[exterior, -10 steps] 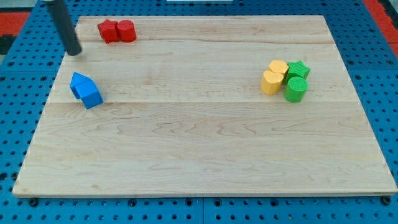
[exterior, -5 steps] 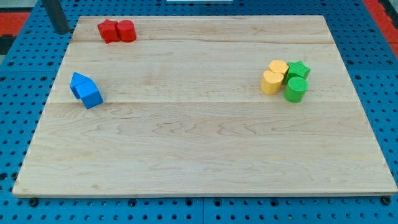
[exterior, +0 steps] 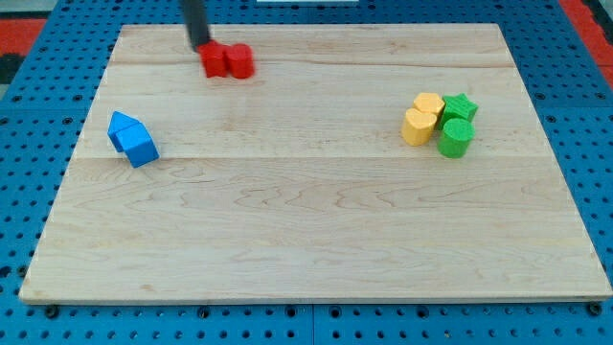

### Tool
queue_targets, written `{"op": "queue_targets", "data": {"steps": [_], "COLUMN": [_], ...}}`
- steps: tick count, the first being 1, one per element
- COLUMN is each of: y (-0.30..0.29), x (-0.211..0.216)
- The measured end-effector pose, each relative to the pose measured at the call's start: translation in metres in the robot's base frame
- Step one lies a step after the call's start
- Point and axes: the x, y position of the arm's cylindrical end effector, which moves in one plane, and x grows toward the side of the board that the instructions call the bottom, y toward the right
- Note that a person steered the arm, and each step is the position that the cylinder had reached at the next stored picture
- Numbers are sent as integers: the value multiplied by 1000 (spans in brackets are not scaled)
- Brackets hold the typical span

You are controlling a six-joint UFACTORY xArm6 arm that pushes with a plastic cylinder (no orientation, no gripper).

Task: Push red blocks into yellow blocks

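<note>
Two red blocks sit side by side near the view's top, left of centre: a red star-like block [exterior: 215,61] and a red cylinder [exterior: 239,61], both blurred. My tip [exterior: 200,46] is at the upper left edge of the red star-like block, touching or nearly touching it. Two yellow blocks [exterior: 422,118] sit together at the view's right, far from the red ones.
A green star [exterior: 461,105] and a green cylinder [exterior: 455,138] press against the right side of the yellow blocks. Two blue blocks [exterior: 132,138] lie together at the view's left. The wooden board [exterior: 316,240] ends on blue pegboard on all sides.
My tip has swept from the top left corner to the right and reached the red blocks. The red pair has slid right and slightly down.
</note>
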Motion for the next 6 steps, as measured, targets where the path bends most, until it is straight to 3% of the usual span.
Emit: {"op": "queue_targets", "data": {"steps": [1,2,3,4,6], "y": [66,91,75,23,62], "x": [16,47,31,23,80]}}
